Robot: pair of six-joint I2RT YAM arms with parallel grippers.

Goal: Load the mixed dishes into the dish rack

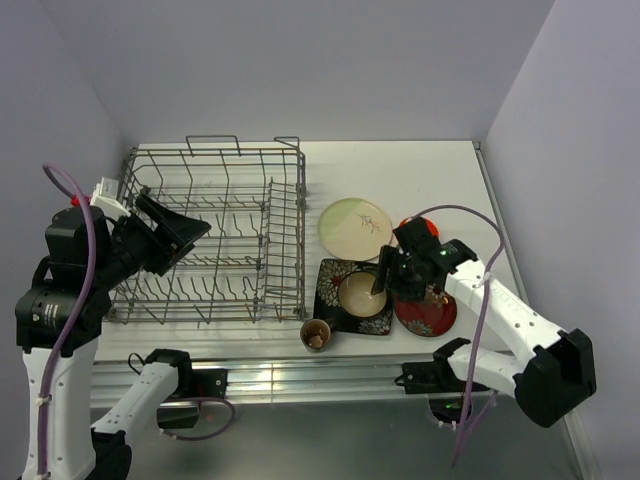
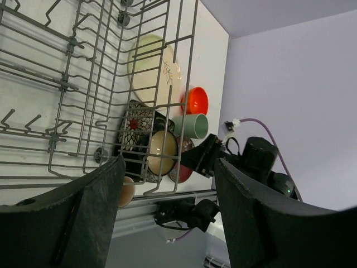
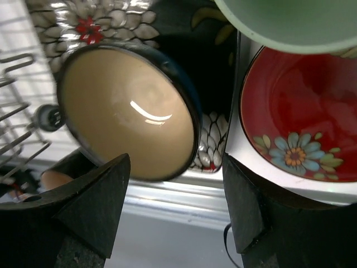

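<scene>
The dish rack (image 1: pixel 286 240) is a grey wire frame on the table's left half, with nothing in it. My left gripper (image 1: pixel 185 245) hangs open over its left side, holding nothing, and looks through the wires (image 2: pixel 67 84). Right of the rack lie a pale green plate (image 1: pixel 355 227), a black square floral plate (image 1: pixel 335 278) carrying a cream bowl (image 1: pixel 362 294), a red floral plate (image 1: pixel 425 315) and a brown cup (image 1: pixel 316 334). My right gripper (image 1: pixel 385 280) hovers open just above the cream bowl (image 3: pixel 125 109), empty. An orange bowl (image 2: pixel 198 100) and a green cup (image 2: pixel 193 125) sit behind it.
A metal rail (image 1: pixel 300 375) runs along the table's near edge, just in front of the brown cup. Purple cables loop off both arms. The side wall stands close to the red plate (image 3: pixel 301 123) on the right.
</scene>
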